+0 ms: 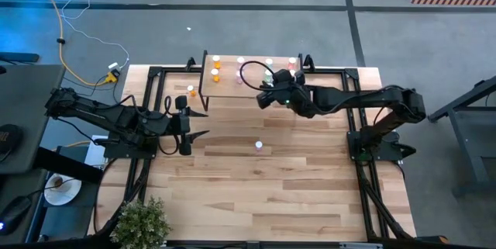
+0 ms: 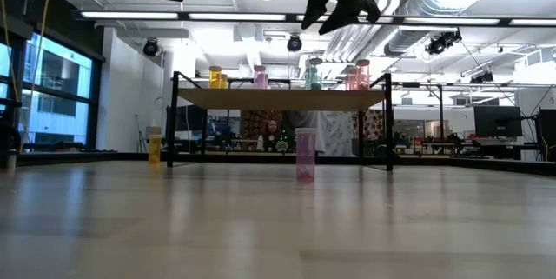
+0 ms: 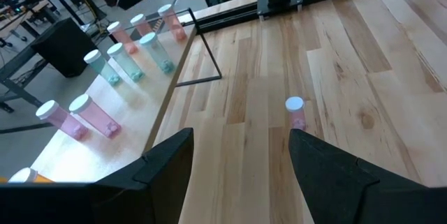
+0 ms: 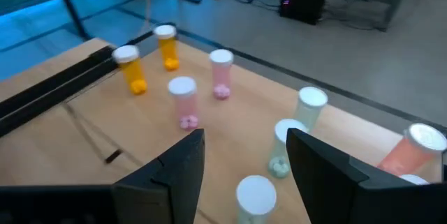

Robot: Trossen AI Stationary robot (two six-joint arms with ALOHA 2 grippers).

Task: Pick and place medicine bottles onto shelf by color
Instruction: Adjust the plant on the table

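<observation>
A lone pink bottle [image 1: 259,146] stands upright near the centre of the surface [image 1: 294,195], with an orange bottle [image 1: 191,91] at about ten o'clock from it, just outside the shelf's leg. The shelf [image 1: 252,83] at twelve o'clock already carries orange, pink, teal and reddish bottles packed in close rows.

The right gripper [image 1: 266,98] hovers over the shelf's front edge, fingers [image 4: 318,165] half open and empty, directly above the teal bottles [image 4: 281,148]. A careless descent or sideways sweep here could topple neighbours like skittles.

The left gripper [image 1: 198,123], also half open and holding nothing, waits at nine o'clock of the pink bottle. The bottle is tiny and light, so an off-centre close could tip it and send it rolling.
</observation>
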